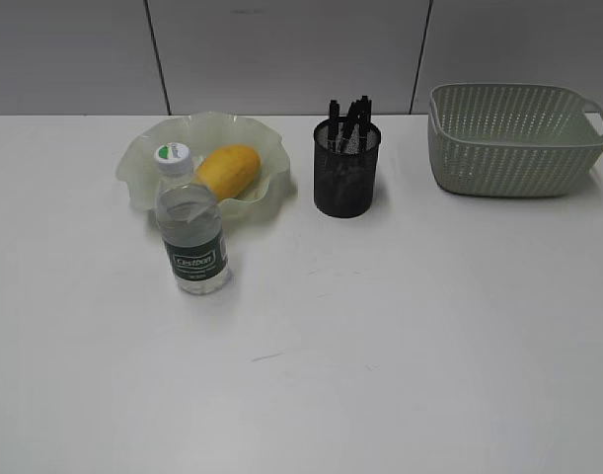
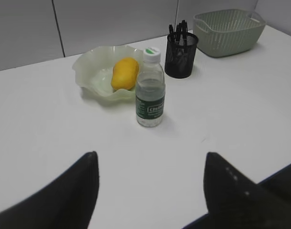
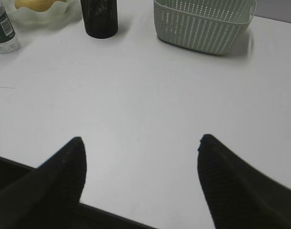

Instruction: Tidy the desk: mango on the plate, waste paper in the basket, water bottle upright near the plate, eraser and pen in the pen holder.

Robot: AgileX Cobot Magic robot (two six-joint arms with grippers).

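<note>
The yellow mango (image 1: 228,170) lies on the wavy pale-green plate (image 1: 143,163) at the back left of the white desk (image 1: 380,326). Just in front of the plate the water bottle (image 1: 192,237) stands upright, cap on. The black mesh pen holder (image 1: 346,173) has dark pens (image 1: 352,120) sticking out of it; the eraser is not visible. The sage-green basket (image 1: 513,143) sits at the back right; its inside is partly visible and no waste paper shows. My left gripper (image 2: 150,160) is open over bare desk, well short of the bottle (image 2: 150,93). My right gripper (image 3: 141,143) is open too, holding nothing.
Neither arm appears in the exterior view. A wall of grey panels (image 1: 281,49) runs behind the desk. In the right wrist view the desk's near edge (image 3: 116,212) crosses just under the fingers. A faint dark mark (image 1: 266,356) lies on the tabletop.
</note>
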